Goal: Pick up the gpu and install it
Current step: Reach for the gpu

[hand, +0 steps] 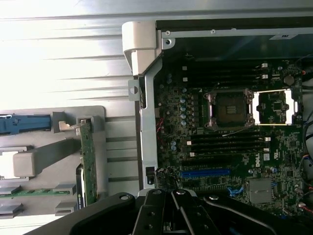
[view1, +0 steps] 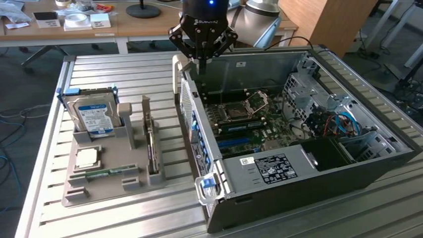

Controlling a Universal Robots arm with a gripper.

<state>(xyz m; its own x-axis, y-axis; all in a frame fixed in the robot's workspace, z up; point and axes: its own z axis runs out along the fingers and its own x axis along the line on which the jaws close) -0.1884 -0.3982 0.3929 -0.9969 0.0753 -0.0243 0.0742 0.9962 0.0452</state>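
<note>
- A silver slatted metal table [view1: 99, 69] carries everything in the work area; a wooden desk [view1: 66, 29] with small boxes stands behind it.
- A black open desktop computer case [view1: 297, 198] lies on its side on the exterior view's right half of the table. Its green motherboard [view1: 244, 124] faces up, with an open processor socket [hand: 230, 107] and blue slots [hand: 205, 173].
- The black robot gripper [view1: 200, 62] hangs above the case's wall on the tray side, near the far end and close to a cream plastic corner piece [view1: 177, 64]. Its fingers are pressed together to a narrow point and hold nothing. In the wrist view the gripper [hand: 177, 198] sits over the same case wall.
- A grey moulded parts tray [view1: 106, 191] lies on the exterior view's left, just beside the case.
- A silver hard drive with a blue label [view1: 94, 116] stands upright in the tray's far slot.
- The gpu [view1: 153, 153], a thin flat card, stands on its long edge in the tray slot nearest the case. It is well apart from the gripper, and the wrist view shows its green board edge [hand: 87, 161].
- A small square silver processor chip [view1: 88, 158] lies flat in the tray.
- A narrow green memory stick [view1: 106, 173] stands on its long edge just in front of the chip.
</note>
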